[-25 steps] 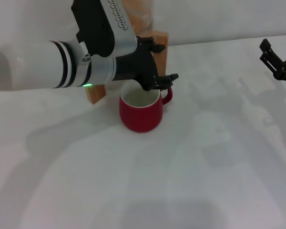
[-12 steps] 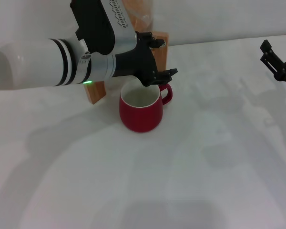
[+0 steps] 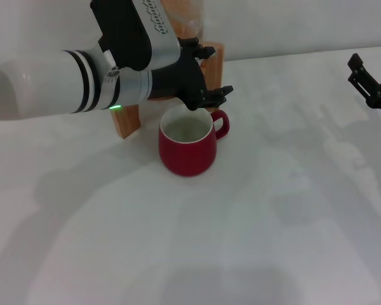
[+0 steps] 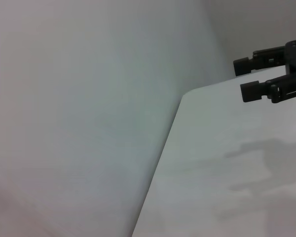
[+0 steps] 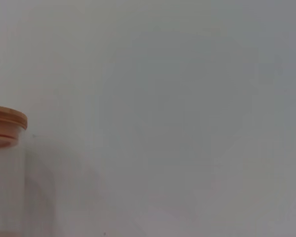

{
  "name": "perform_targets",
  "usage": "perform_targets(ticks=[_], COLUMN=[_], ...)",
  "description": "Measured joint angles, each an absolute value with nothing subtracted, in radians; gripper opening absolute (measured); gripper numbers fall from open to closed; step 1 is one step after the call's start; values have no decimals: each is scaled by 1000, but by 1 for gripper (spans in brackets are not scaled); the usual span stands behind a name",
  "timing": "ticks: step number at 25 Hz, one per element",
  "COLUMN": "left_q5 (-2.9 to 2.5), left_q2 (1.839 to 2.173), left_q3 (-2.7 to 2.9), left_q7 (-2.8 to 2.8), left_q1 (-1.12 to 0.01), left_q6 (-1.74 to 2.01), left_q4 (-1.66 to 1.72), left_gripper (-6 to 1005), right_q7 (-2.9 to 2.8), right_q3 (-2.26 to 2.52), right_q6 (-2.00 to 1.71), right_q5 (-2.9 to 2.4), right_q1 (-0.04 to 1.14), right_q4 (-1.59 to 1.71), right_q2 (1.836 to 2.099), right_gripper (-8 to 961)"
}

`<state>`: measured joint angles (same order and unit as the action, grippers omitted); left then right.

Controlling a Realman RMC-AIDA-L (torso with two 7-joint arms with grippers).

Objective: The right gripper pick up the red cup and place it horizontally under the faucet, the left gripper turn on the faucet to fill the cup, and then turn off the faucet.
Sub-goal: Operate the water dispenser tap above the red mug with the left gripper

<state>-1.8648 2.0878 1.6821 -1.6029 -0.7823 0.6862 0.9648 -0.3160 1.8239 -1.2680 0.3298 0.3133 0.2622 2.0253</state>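
Note:
The red cup [image 3: 187, 147] stands upright on the white table, white inside, its handle to the right. Just above and behind its rim hangs my left gripper [image 3: 211, 73], fingers spread open with nothing between them, in front of the wooden stand [image 3: 127, 122]. The faucet is hidden behind this gripper and arm. My right gripper [image 3: 372, 77] waits at the far right edge of the table, well away from the cup. It also shows in the left wrist view, right gripper [image 4: 264, 73], open and empty.
A glass jar [image 3: 185, 23] sits on the wooden stand at the back, against the wall. The right wrist view shows the jar's wooden lid [image 5: 6, 120] before a plain wall. The white table [image 3: 254, 229] stretches in front and right of the cup.
My left gripper has risen a little and drawn back from the cup's rim toward the stand. The cup and the right gripper have stayed in place.

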Motion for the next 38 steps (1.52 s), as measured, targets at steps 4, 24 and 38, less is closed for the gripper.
perform_targets(ticks=[4,24,38], left_q5=[-1865,-1866,-1807], left_q2=[2088,2087,2089], left_q3=[1682,1701,1780], left_q7=[-1603,-1605,-1609], left_q1=[-782,-778,-673], left_q6=[683,660,665], left_q4=[965,965,1107], left_gripper=[761,761,761], right_q7=[-316,-316,-317], right_q3=[1824,1824,1824], right_q6=[-1269,-1269,-1277], right_q5=[330,330,327], right_q1=[313,313,301], right_q4=[262,262,262], right_q2=[2025,2025,2025], right_gripper=[843,843,843])
